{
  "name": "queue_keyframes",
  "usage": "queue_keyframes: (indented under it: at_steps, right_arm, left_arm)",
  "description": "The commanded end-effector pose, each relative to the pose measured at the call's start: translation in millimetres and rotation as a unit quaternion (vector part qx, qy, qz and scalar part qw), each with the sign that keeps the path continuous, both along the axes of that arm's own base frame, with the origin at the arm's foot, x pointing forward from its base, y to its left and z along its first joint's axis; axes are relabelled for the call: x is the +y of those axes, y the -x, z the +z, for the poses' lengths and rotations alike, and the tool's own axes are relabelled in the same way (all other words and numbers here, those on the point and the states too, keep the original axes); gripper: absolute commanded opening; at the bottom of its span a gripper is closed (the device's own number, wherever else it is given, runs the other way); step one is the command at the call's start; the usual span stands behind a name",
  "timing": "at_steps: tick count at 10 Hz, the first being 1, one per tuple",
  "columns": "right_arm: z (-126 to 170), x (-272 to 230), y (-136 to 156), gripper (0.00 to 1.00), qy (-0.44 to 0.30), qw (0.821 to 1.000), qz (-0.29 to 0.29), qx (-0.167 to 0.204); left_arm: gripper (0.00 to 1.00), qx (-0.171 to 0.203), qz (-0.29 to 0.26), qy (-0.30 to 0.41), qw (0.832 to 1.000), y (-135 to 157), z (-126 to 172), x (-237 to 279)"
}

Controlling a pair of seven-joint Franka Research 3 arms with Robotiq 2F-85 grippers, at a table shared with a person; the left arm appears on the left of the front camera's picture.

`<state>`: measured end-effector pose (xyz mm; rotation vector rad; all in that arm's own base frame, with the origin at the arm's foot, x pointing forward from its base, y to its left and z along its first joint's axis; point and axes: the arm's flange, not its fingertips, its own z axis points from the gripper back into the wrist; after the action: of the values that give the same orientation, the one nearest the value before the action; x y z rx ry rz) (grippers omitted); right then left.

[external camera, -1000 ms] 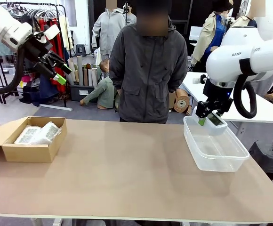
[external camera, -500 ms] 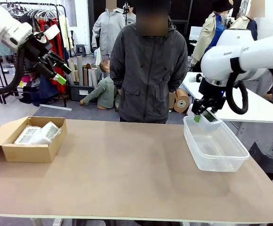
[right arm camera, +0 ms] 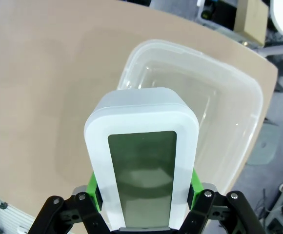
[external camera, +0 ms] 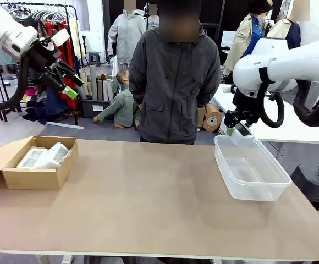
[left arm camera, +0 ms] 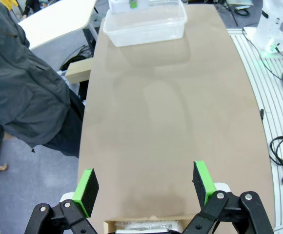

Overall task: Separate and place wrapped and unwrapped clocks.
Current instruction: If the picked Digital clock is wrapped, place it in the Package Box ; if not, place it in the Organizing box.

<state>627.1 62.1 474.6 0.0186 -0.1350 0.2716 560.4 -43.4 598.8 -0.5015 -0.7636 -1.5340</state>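
The bare clock (right arm camera: 144,161) is pinched in the right pincer (external camera: 235,131) above the tub's (external camera: 251,181) far rim. It should be lowered well inside before release. The left pincer (left arm camera: 145,190) is spread, hanging above the box (external camera: 36,173) where the wrapped bundles (external camera: 45,155) lie.

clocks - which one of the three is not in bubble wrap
The bare white clock with the grey-green screen, held in the right gripper above the clear tub. The two wrapped bundles lie in the cardboard box.

Left end effector (external camera: 66,81) agape, right (external camera: 232,130) clamped.
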Motion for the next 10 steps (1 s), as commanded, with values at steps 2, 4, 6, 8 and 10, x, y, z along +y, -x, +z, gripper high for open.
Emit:
queue_keyframes:
  at_steps: [2, 4, 6, 8, 10]
  right_arm:
    - [-21.7, -18.5, -9.6, 0.00, -0.006, 0.999, -0.030, 0.041]
    - [-42.4, -30.0, -8.3, 0.00, -0.007, 0.997, -0.045, 0.060]
    - [-62.4, -36.8, -13.4, 0.00, -0.005, 0.996, -0.059, 0.071]
    - [-81.0, -35.0, -18.2, 0.00, -0.002, 0.994, -0.068, 0.090]
    - [-101.4, -30.4, -17.2, 0.00, 0.014, 0.992, -0.077, 0.102]
  left_arm:
    - [1.00, 0.001, -0.002, 0.000, 1.000, 1.2, 0.9, 0.3]
    - [1.00, 0.001, -0.002, 0.000, 1.000, 1.2, 0.9, 0.3]
    - [1.00, 0.001, -0.002, 0.000, 1.000, 1.2, 0.9, 0.3]
    - [1.00, 0.001, -0.002, 0.000, 1.000, 1.2, 0.9, 0.3]
    - [1.00, 0.001, -0.002, 0.000, 1.000, 1.2, 0.9, 0.3]
